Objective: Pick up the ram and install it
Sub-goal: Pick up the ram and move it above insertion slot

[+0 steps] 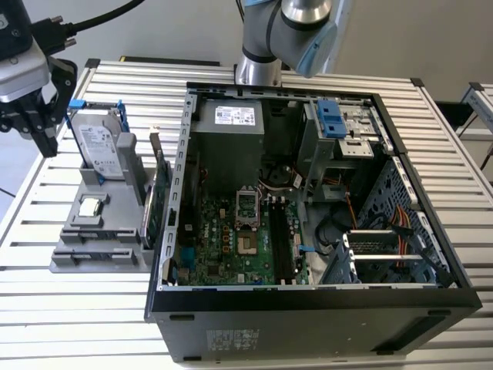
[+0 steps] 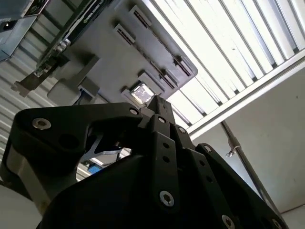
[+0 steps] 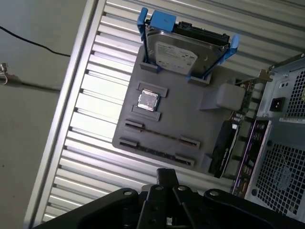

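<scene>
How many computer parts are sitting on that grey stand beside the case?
5: a hard drive upright at one end, a silver chip flat in the middle, a green card on edge nearest the case, and two RAM sticks in the slotted holders. Thinner parts may be hidden.

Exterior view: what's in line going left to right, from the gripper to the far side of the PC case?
gripper → hard drive in its blue caddy → expansion card standing on edge → motherboard → blue drive-bay latch
</scene>
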Tool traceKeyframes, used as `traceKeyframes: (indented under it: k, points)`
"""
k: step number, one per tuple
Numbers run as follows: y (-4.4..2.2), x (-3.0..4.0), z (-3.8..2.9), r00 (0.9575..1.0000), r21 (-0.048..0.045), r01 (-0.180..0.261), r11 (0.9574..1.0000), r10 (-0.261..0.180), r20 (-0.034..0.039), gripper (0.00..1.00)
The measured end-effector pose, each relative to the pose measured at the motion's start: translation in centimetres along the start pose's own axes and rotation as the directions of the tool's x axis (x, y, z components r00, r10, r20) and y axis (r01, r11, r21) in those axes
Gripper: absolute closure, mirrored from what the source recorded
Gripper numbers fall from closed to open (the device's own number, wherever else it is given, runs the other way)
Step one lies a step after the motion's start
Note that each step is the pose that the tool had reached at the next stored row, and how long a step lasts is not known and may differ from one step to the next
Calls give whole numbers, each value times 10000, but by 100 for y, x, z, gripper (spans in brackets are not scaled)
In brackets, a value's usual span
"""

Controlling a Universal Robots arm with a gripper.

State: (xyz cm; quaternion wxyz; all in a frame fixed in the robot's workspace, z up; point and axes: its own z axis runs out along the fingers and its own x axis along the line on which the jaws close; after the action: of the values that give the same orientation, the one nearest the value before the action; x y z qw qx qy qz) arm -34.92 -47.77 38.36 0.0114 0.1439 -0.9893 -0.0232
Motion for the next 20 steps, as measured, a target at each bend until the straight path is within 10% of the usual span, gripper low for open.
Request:
traceKeyframes:
  k: [20]
  points:
    - [0,0,0,9885,18,1507,9886,-1507,-76,100]
